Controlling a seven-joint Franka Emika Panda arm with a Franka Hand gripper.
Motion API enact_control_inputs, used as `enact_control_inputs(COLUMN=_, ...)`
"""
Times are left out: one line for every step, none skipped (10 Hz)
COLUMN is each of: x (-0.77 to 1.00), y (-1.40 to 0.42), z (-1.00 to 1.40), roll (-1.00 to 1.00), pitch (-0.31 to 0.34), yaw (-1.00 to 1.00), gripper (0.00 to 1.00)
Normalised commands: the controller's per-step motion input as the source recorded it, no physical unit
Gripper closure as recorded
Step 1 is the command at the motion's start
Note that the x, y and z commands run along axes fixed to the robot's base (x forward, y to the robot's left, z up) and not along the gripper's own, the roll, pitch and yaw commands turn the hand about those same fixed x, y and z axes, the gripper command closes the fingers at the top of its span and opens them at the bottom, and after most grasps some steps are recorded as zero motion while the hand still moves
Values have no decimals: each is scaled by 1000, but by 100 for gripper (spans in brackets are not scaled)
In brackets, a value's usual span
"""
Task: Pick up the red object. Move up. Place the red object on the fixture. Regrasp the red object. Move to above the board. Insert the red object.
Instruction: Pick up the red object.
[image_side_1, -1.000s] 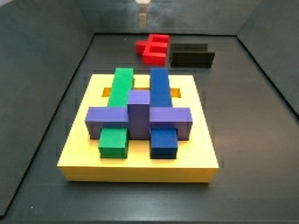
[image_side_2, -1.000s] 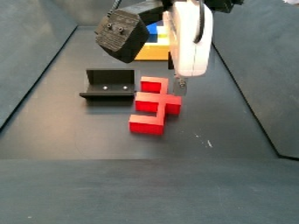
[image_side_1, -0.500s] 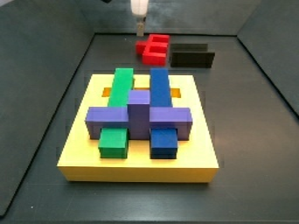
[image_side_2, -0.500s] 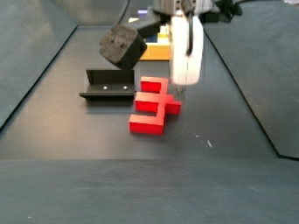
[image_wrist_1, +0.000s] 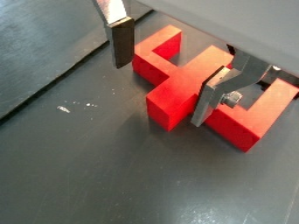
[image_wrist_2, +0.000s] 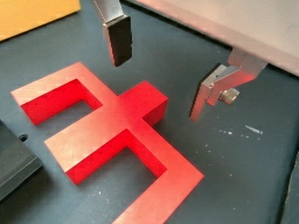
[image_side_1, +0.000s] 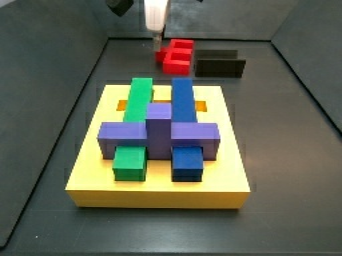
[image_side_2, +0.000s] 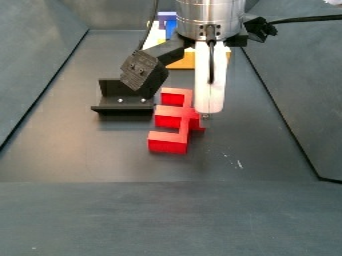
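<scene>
Red object (image_side_2: 171, 123) lies flat on dark floor (image_side_2: 241, 200), just beside fixture (image_side_2: 123, 97), well apart from board (image_side_1: 160, 140). Gripper (image_wrist_1: 163, 74) sits low over it, jaws spread wide w/ nothing between; in both wrist views the fingers (image_wrist_2: 117, 39) straddle the centre stub w/o touching. Board carries purple (image_side_1: 156, 130), green (image_side_1: 134, 125) & blue (image_side_1: 185, 122) blocks.

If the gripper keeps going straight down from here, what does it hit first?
Likely the red object: the open gripper hangs above it with its centre stub between the fingers, so the stub or floor comes first; depth is unclear.
</scene>
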Motion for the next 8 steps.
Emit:
enact_control_inputs(x=0, y=0, z=-340, roll=7, pitch=-3, yaw=-129, gripper=0)
enact_control_inputs(x=43, y=0, z=-451, roll=1, pitch=-47, yaw=-51, gripper=0)
enact_control_inputs(x=40, y=0, z=-380, roll=7, pitch=-29, yaw=-49, gripper=0)
enact_control_inputs(x=0, y=14, z=-294, roll=0, pitch=-31, yaw=-120, gripper=0)
enact_control_inputs(x=0, y=31, z=-249, roll=0, pitch=-20, yaw=-103, gripper=0)
enact_control_inputs(x=69, y=86, z=-100, roll=-7, pitch=0, yaw=-77, gripper=0)
enact_control_inputs(x=114, y=80, z=-3, roll=-60, pitch=0, yaw=-63, gripper=0)
enact_control_inputs(x=240, y=0, z=-3, roll=-69, pitch=0, yaw=-37, gripper=0)
